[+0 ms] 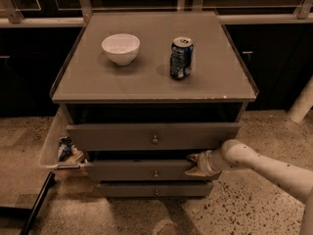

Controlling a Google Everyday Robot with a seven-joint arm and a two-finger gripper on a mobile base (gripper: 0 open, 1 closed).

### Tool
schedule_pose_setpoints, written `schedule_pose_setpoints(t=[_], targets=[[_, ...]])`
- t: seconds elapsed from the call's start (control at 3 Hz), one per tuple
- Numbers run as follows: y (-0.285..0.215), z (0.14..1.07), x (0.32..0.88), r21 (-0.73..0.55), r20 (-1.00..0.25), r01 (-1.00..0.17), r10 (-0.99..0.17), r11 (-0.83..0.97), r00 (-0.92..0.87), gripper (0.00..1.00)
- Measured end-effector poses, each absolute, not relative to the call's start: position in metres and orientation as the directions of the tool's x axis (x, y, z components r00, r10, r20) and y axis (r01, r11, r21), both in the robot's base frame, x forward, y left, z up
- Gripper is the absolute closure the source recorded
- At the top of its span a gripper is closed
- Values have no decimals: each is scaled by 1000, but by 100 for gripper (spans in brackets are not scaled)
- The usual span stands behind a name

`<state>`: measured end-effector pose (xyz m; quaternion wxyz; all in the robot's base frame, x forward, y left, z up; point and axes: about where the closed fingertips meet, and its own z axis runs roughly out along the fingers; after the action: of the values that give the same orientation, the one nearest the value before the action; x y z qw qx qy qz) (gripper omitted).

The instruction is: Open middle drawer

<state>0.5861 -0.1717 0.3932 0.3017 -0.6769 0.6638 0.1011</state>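
The grey three-drawer cabinet [146,82] stands in the centre of the camera view. The middle drawer [127,171] has a low flat front with a small round knob [156,173] and stands slightly out. The taller top drawer [112,136] above it is pulled out a little further, and the narrow bottom drawer [127,190] sits further back. My gripper [194,166] reaches in from the right on a white speckled arm [264,166]. It sits at the right end of the middle drawer's front, at its top edge, to the right of the knob.
A white bowl [121,48] and a blue soda can [181,58] stand on the cabinet top. A clear bin [55,141] with snack bags hangs at the cabinet's left side. A dark bar [36,204] lies on the floor at lower left. A white post [302,104] stands at right.
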Motion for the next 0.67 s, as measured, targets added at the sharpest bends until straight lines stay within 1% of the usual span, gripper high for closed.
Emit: schedule_pose_setpoints(t=[0.33, 0.67], targets=[[-172, 396, 587, -274, -537, -960, -838, 63, 98, 88], [-172, 396, 587, -274, -537, -960, -838, 63, 98, 86]])
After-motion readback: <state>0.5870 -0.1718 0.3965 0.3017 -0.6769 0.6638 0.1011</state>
